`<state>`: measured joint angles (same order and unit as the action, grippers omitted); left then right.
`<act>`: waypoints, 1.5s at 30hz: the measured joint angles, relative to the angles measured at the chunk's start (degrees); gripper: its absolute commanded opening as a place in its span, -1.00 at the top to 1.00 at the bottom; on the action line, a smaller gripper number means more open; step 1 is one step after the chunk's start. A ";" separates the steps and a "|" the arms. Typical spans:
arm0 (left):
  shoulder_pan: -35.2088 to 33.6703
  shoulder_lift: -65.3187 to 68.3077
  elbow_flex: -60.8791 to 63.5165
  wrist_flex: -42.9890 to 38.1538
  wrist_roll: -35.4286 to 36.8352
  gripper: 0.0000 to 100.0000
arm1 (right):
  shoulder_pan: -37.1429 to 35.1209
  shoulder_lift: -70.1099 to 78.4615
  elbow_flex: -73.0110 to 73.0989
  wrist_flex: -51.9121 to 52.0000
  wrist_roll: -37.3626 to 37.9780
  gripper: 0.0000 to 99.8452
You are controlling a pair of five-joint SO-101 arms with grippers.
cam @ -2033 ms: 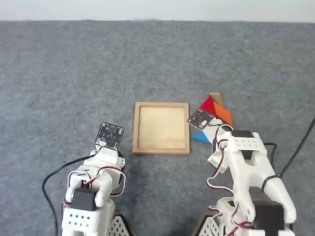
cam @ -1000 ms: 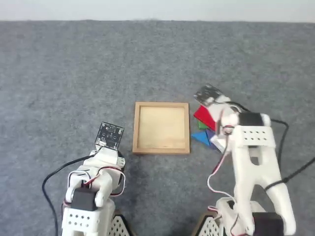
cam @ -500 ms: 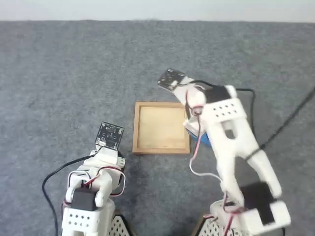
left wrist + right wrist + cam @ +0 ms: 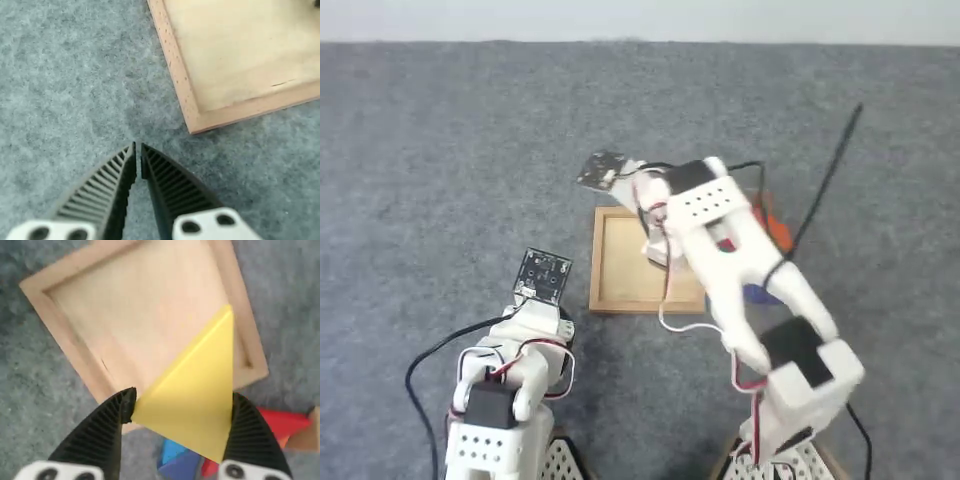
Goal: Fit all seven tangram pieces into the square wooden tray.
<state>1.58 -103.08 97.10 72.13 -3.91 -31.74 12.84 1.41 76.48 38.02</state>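
The right gripper (image 4: 182, 405) is clamping a yellow triangle (image 4: 200, 375) above the tray (image 4: 60, 330) at its right edge. A red piece (image 4: 285, 422) and a blue piece (image 4: 170, 450) are lying just past that edge. The left gripper (image 4: 138, 150) is sitting closed by a tray corner.

Soft, even light from above falls over the grey felt table cover (image 4: 440, 130), and the scene is bright throughout. The white right arm (image 4: 720, 215) throws only a faint, soft-edged shadow on the square wooden tray (image 4: 630, 305). In the left wrist view, the tray's raised rim (image 4: 172, 65) lays a thin dark line along its floor. The yellow triangular piece (image 4: 195, 385) is flatly and brightly lit, and the felt beside it is darker.
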 measured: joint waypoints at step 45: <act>0.00 0.00 0.00 0.00 0.00 0.96 | -2.73 21.80 -21.19 1.67 11.34 0.24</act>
<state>1.58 -103.08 97.10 72.13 -3.91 -34.46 34.64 -19.78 78.15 49.36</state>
